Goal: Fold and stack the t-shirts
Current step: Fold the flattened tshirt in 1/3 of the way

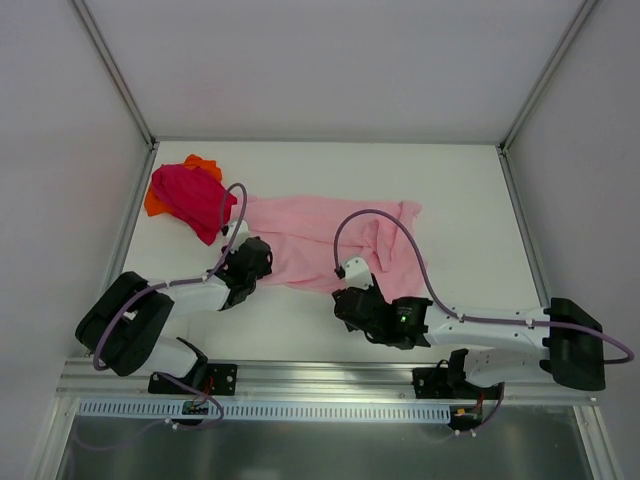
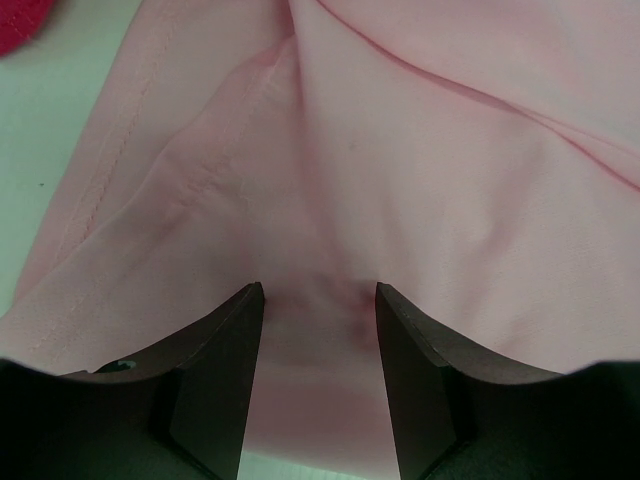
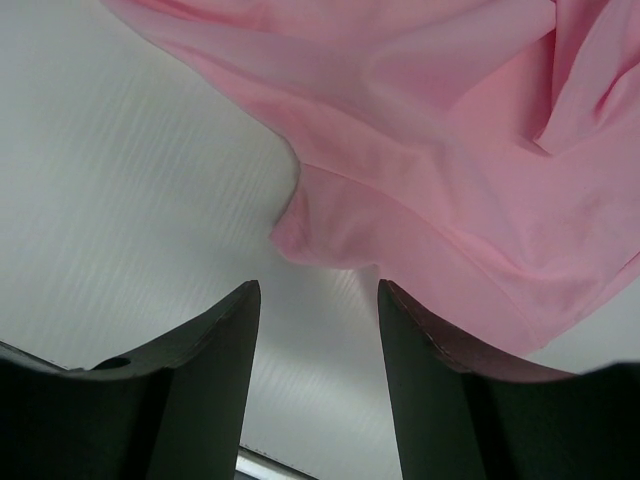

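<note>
The light pink t-shirt lies rumpled and spread across the middle of the table. The magenta t-shirt is bunched on top of the orange t-shirt at the back left. My left gripper rests on the pink shirt's left edge. In the left wrist view that gripper is open, with the pink cloth lying between and under its fingers. My right gripper sits at the shirt's near edge. In its wrist view the right gripper is open over bare table, and a fold of the pink cloth lies just beyond its tips.
White walls with metal posts close in the table at the back and sides. A metal rail runs along the near edge by the arm bases. A corner of the magenta cloth shows at the top left of the left wrist view.
</note>
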Controlling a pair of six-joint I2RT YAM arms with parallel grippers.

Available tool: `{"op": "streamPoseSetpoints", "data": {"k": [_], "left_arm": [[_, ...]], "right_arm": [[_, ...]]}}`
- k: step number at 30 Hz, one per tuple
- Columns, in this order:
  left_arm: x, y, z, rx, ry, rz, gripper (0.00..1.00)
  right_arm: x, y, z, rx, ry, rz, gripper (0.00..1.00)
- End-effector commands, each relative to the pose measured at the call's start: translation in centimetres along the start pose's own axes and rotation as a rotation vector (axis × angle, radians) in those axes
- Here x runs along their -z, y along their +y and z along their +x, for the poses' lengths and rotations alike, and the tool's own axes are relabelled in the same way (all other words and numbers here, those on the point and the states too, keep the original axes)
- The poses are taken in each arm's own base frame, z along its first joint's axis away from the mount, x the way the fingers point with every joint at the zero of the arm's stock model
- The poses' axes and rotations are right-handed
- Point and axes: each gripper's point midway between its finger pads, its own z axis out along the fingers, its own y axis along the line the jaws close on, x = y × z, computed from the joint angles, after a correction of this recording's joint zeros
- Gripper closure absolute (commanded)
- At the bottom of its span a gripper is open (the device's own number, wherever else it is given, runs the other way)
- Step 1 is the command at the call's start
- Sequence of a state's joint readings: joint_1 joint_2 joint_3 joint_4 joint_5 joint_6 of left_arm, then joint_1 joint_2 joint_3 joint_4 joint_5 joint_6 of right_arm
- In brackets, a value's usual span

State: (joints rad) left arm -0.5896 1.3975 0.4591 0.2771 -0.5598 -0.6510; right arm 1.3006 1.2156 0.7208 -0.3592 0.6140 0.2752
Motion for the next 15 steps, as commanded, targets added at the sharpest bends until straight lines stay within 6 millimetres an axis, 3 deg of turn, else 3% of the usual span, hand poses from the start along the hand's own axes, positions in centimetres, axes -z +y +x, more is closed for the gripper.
{"op": "streamPoseSetpoints", "data": {"k": [1,7,11,15], "left_arm": [[-0.4,-0.4,-0.6,0.051,-0.039,-0.010,0.51],[0.2,1.5,-0.1,0.070,-0.027,-0.083,0.51],[0.6,2.3,0.6,0.105,-0.021,-0.094,0.50],[1.3,1.7,0.2,0.202,-0.071,-0.002,0.50]], "right_arm": [[-0.2,-0.2,-0.6,-0.076,-0.052,0.025,0.45],[-3.5,0.6,1.7,-0.032,0.011,0.104,0.43],[-4.2,1.1,1.8,-0.016,0.028,0.117,0.43],[-4.2,0.6,2.2,-0.010,0.025,0.127,0.43]]}}
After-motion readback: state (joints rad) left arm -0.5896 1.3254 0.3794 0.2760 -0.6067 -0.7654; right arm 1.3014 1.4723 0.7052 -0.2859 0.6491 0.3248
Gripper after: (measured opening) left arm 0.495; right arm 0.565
